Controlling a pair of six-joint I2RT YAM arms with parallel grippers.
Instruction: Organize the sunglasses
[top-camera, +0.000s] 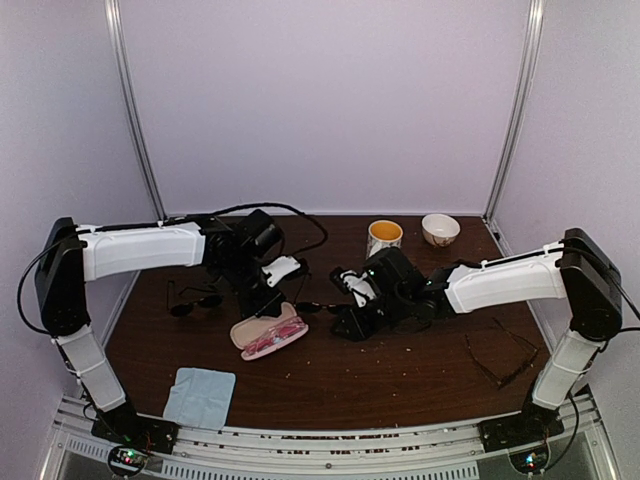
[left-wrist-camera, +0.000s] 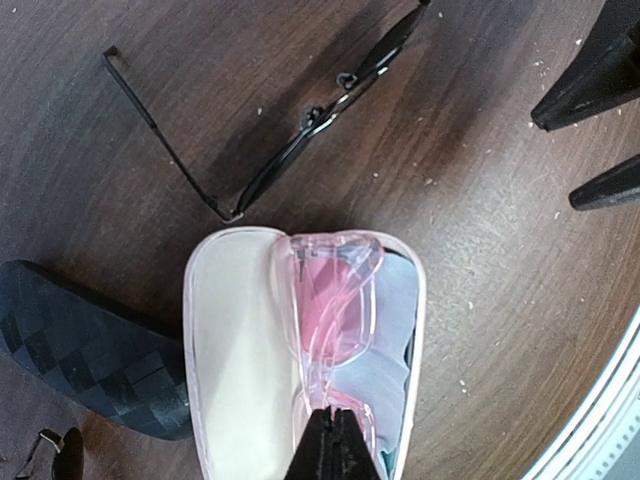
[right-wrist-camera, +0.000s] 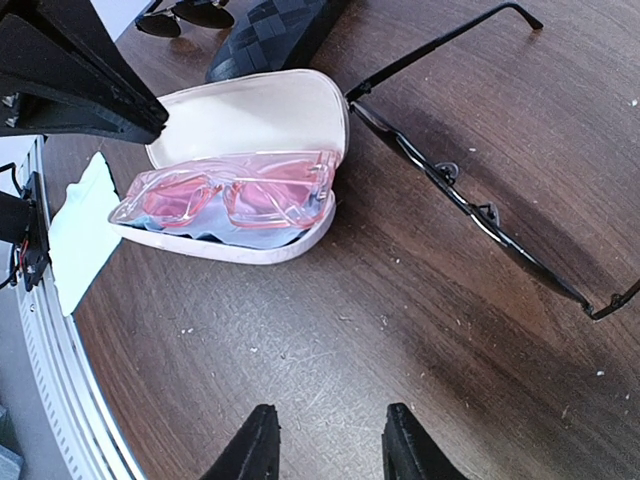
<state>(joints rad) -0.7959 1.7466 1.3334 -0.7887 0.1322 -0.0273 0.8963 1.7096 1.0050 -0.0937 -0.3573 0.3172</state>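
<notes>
Apparently seating the pink sunglasses (left-wrist-camera: 335, 300) in the open pink case (left-wrist-camera: 235, 340), frame resting in the tray half. Left tool (left-wrist-camera: 335, 440) closed at the six o'clock end of the frame; hovering above it, not touching. Right tool (right-wrist-camera: 330, 445) partly open, empty, hovering over the tabletop (right-wrist-camera: 420, 330) at three o'clock of the case. Next, probably: opening, lowering to the frame and closing on it, folding the lid over. Then on to the thin black-framed pair (left-wrist-camera: 300, 140) at twelve o'clock.

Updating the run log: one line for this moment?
left gripper: shut, tip above pink sunglasses | pink sunglasses: in open pink case | right gripper: open, empty
</notes>
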